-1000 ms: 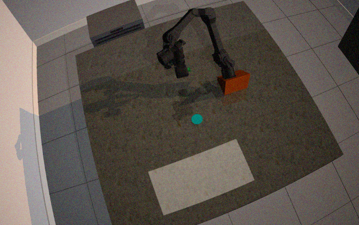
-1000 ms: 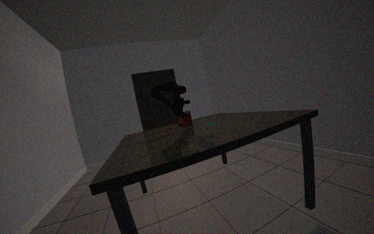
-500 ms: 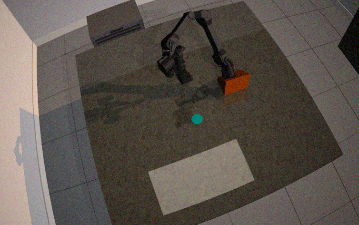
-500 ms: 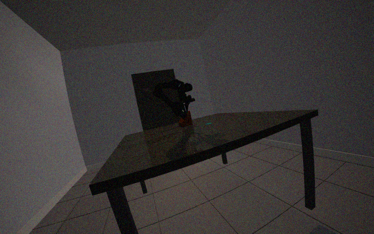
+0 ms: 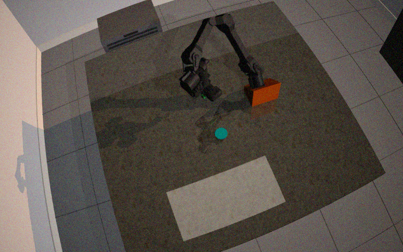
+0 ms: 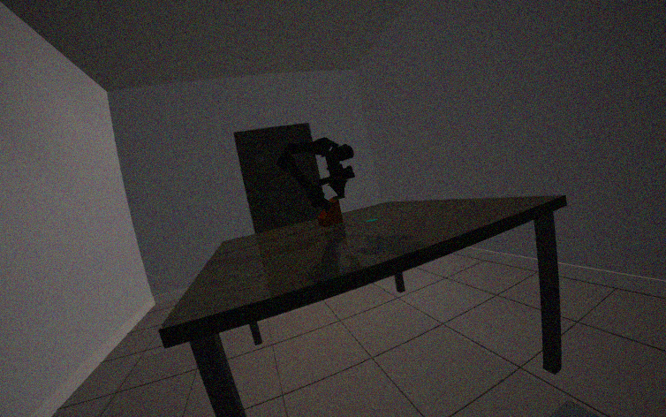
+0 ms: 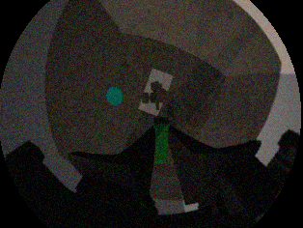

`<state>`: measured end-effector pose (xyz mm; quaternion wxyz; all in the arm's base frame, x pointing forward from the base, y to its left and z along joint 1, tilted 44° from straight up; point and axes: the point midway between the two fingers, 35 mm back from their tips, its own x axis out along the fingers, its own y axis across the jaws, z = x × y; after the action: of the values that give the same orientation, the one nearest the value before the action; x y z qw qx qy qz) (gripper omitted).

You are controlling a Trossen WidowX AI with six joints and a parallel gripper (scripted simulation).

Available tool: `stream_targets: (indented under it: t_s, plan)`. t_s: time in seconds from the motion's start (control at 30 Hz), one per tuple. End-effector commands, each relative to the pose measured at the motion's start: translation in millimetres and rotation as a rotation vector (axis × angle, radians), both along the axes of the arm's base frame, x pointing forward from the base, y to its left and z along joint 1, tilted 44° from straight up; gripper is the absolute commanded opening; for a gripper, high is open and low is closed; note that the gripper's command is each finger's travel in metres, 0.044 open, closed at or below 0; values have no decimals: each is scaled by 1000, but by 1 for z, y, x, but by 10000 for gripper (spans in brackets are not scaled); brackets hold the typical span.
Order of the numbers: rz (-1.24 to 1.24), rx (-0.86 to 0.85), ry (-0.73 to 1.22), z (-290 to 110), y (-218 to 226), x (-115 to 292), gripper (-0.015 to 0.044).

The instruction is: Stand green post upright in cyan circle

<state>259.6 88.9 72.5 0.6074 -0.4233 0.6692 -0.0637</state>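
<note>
My gripper (image 5: pixel 204 95) (image 7: pixel 160 128) is shut on the green post (image 7: pixel 162 144) (image 5: pixel 203 96) and holds it high above the table. Only a small green bit of the post shows under the gripper in the top view. In the wrist view the post runs between the dark fingers. The cyan circle (image 5: pixel 221 133) (image 7: pixel 115 97) (image 6: pixel 371 219) lies flat on the table, in front of the gripper and apart from it. In the exterior view the arm (image 6: pixel 334 171) is a dark shape above the table and the post is not visible.
The arm's orange base block (image 5: pixel 263 92) (image 6: pixel 329 215) stands to the right of the gripper. A pale rectangle (image 5: pixel 225 197) is marked on the dark table (image 5: pixel 312 142) near the front. A grey box (image 5: pixel 129 25) sits on the floor behind the table.
</note>
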Motion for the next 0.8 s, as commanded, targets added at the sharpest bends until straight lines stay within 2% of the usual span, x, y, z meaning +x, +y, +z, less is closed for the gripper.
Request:
stream_targets:
  t_s: [0.0, 0.77]
  plan:
    - [49, -1, 43, -7, 10, 0, 23]
    - [352, -56, 308, -57, 64, -15, 23]
